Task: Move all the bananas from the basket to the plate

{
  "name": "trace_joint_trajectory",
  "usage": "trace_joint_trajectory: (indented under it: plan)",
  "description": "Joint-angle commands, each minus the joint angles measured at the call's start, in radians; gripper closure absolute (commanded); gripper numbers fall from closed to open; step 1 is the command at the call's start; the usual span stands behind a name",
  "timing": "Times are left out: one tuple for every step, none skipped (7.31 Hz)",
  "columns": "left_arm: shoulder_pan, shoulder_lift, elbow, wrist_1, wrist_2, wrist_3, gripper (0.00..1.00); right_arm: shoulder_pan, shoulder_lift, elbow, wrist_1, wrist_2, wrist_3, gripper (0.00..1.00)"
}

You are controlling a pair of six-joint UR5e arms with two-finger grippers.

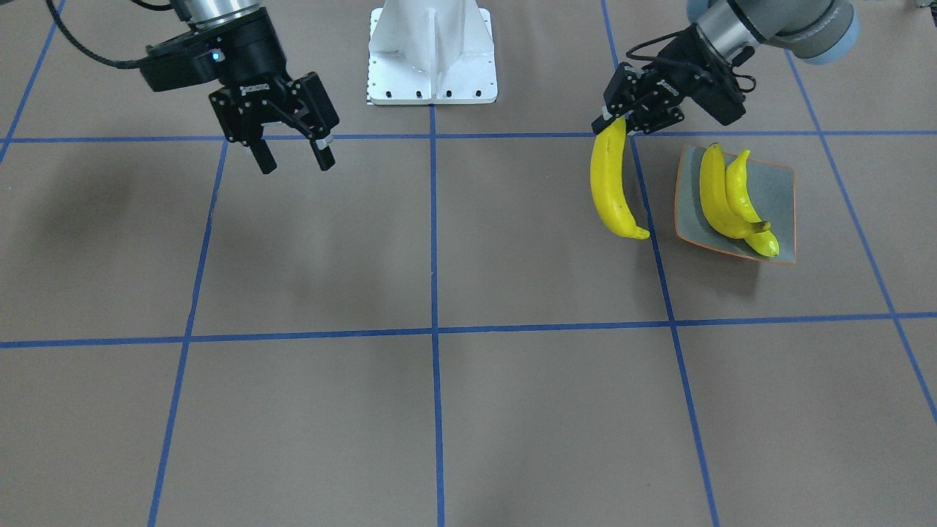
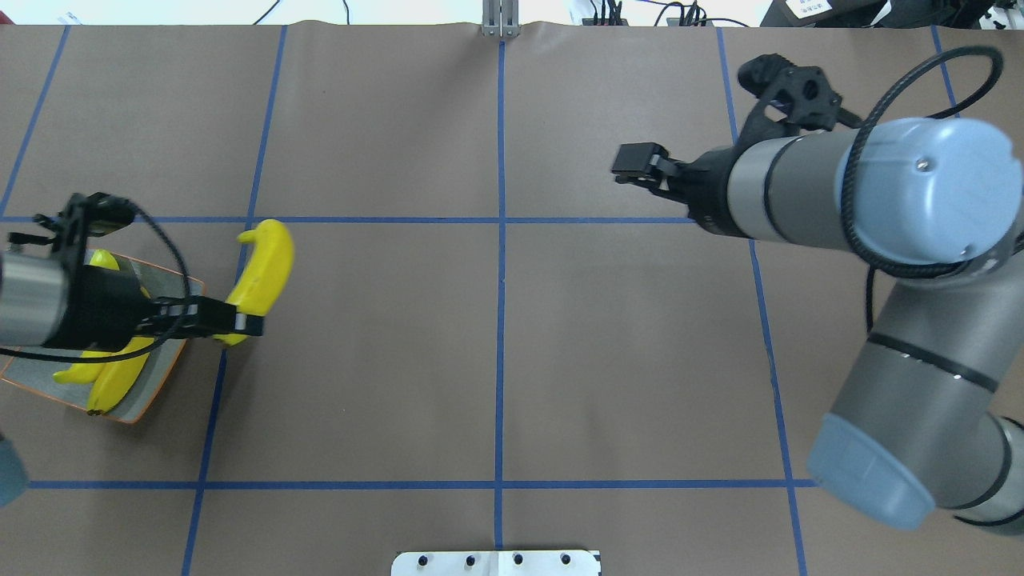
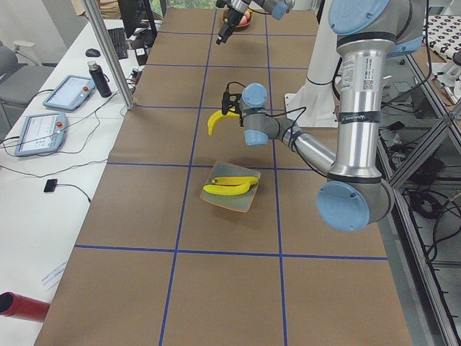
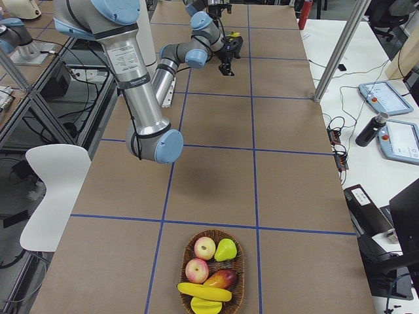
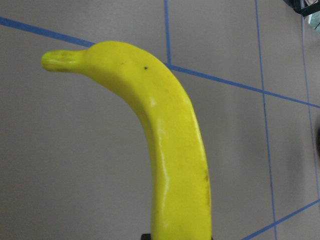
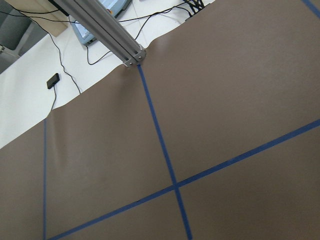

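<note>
Bananas in mid-transfer, seen from the front: the left gripper (image 1: 612, 123) has its fingers pinching the end of a held banana (image 1: 613, 192). It hangs in the air just beside the plate (image 1: 785, 208), on the side toward the middle of the bench (image 1: 468, 410). Two more bananas (image 1: 716, 196) lie side by side on the plate. The right gripper (image 1: 296, 162) hovers well apart from the plate, to the left of the robot's white base (image 1: 432, 58), its fingers spread with nothing between them.

From overhead, the held banana juts out past the plate's edge, clear of the dish, while the left wrist covers part of the plate.

From the left side, the held banana shows above the bench just beyond the plate, where the other two lie.

From the right side, a wicker basket (image 4: 213, 239) sits at the bench end farthest from the plate. It holds a whole banana (image 4: 204, 292), two apples (image 4: 205, 248), a pear (image 4: 226, 249), a red-orange fruit (image 4: 222, 279) and another yellow fruit (image 4: 206, 305).

The left wrist camera is filled by the held banana, stem tip upper left, over blue tape lines (image 5: 215, 80).

The right wrist camera shows bench, tape, a metal post (image 6: 107, 35) and part of the white side table with cables.
</note>
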Motion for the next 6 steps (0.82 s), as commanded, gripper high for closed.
trace_joint_trajectory:
  plan:
    - [-0.05,0.189,-0.013,0.0,0.015,0.238,1.0,0.116,-0.121,-0.002,-0.002,0.127,-0.229,0.0]
    - [-0.049,0.252,-0.009,0.001,0.071,0.306,1.0,0.178,-0.178,-0.002,-0.001,0.182,-0.353,0.0]
    - [-0.048,0.287,0.006,0.001,0.091,0.361,1.0,0.235,-0.229,-0.002,0.002,0.228,-0.475,0.0]
    - [-0.046,0.31,0.029,0.001,0.093,0.418,1.0,0.283,-0.27,-0.002,0.007,0.277,-0.589,0.0]
    - [-0.04,0.309,0.039,0.001,0.098,0.423,0.74,0.341,-0.298,-0.005,0.01,0.337,-0.695,0.0]
    - [-0.038,0.308,0.04,0.001,0.098,0.423,0.35,0.384,-0.32,-0.006,0.011,0.383,-0.743,0.0]
